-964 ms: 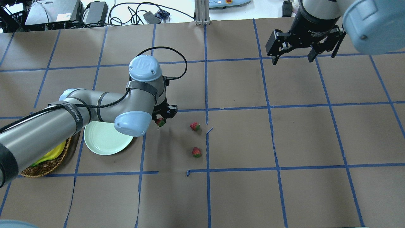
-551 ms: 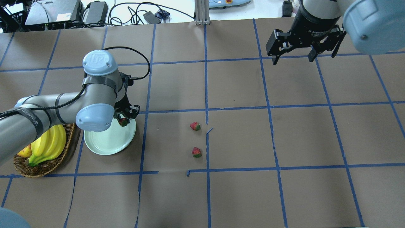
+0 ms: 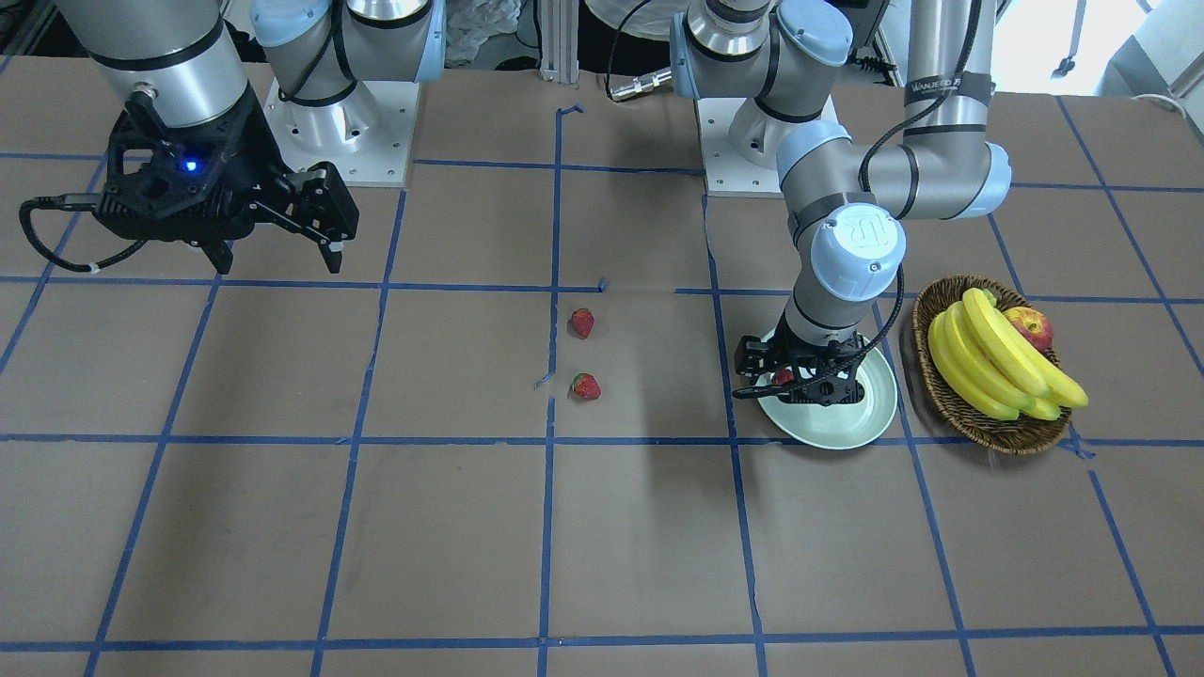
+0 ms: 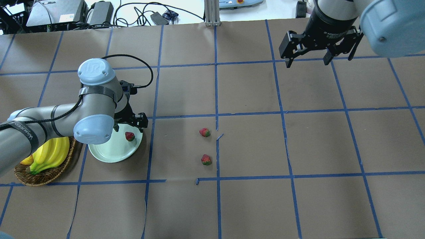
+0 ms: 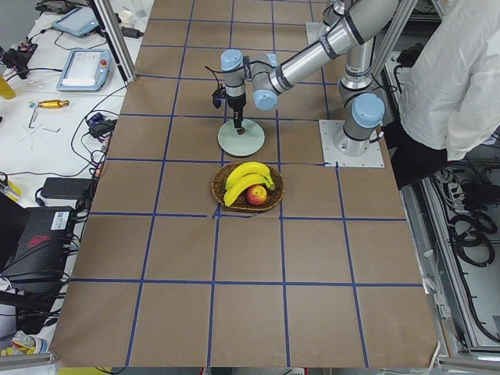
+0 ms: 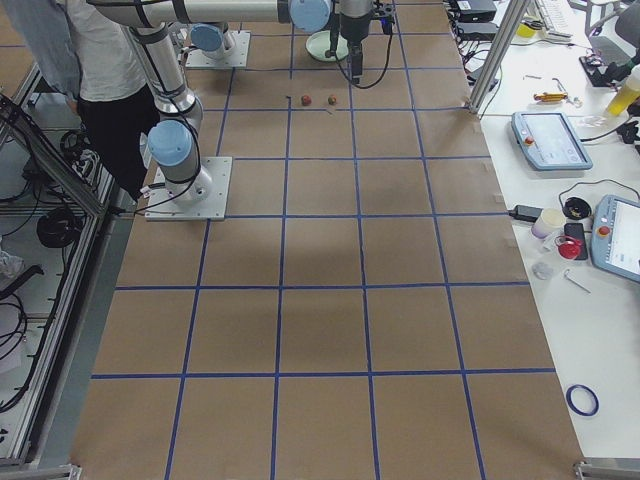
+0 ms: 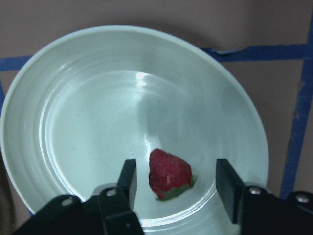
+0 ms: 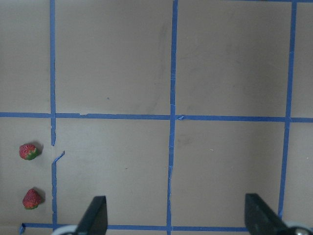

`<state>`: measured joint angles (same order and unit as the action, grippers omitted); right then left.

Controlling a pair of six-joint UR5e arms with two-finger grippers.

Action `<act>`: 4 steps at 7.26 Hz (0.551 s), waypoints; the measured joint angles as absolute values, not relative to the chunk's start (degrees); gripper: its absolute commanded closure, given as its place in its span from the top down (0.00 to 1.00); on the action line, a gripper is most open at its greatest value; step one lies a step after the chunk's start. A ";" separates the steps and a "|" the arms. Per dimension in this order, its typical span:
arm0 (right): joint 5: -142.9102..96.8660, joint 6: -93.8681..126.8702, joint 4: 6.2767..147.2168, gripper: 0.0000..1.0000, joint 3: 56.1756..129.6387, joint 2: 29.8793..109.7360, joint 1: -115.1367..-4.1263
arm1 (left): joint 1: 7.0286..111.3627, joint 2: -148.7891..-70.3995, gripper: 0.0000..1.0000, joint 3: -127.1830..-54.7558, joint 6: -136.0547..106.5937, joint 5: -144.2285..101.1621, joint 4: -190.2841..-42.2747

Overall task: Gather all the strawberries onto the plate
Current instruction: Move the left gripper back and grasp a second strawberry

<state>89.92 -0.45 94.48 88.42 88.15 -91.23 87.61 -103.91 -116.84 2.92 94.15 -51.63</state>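
Note:
The pale mint-green plate (image 4: pixel 109 152) lies at the table's left. One strawberry (image 4: pixel 129 136) lies on it near its right rim. My left gripper (image 4: pixel 129 125) hangs just over that berry, open and empty. In the left wrist view the strawberry (image 7: pixel 168 175) sits on the plate (image 7: pixel 98 122) between the spread fingers (image 7: pixel 128 177), untouched. Two more strawberries (image 4: pixel 205 132) (image 4: pixel 206 159) lie on the brown paper near the table's middle, and show in the right wrist view (image 8: pixel 28 152) (image 8: pixel 32 199). My right gripper (image 4: pixel 308 61) is open and empty, high over the far right.
A brown wicker basket (image 4: pixel 46 172) with bananas (image 4: pixel 49 152) and an apple (image 3: pixel 1030 327) stands just left of the plate, partly under my left arm. Blue tape lines grid the brown paper. Cables and boxes lie beyond the far edge.
My left arm carried a strawberry leftward from the paper to over the plate, then opened. The berry now lies on the plate. The right arm has not moved.

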 measured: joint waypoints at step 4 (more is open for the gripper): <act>89.86 -0.42 94.48 1.00 88.47 88.08 -91.25 | 101.74 -108.76 0.90 -112.03 -22.72 87.79 -45.90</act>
<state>89.86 -0.42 94.48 88.47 88.08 -91.25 101.74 -108.76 -112.03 -22.72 87.79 -45.90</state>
